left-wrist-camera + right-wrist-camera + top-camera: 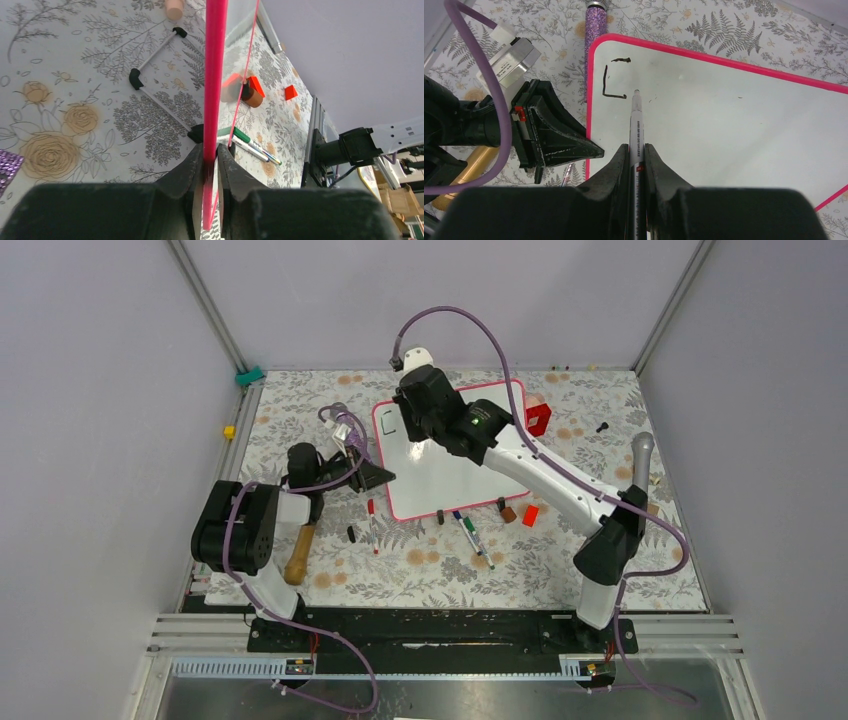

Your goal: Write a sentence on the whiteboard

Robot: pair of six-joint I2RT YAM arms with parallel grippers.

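Note:
The whiteboard is tilted up off the floral table, glossy white with a pink-red frame. My left gripper is at its left edge, shut on the whiteboard frame, with a finger on each side of the frame. My right gripper hovers over the whiteboard, shut on a grey marker. The marker tip meets the board near the top-left corner. Of the sentence, only one angular C-like black stroke shows there. The left gripper sits well below that corner.
Several markers, a brown cylinder and a small red cube lie along the board's near edge. A red block stands at its far right corner. A wooden handle and a purple glitter pen lie left, and thin black-jointed rods lie behind the board.

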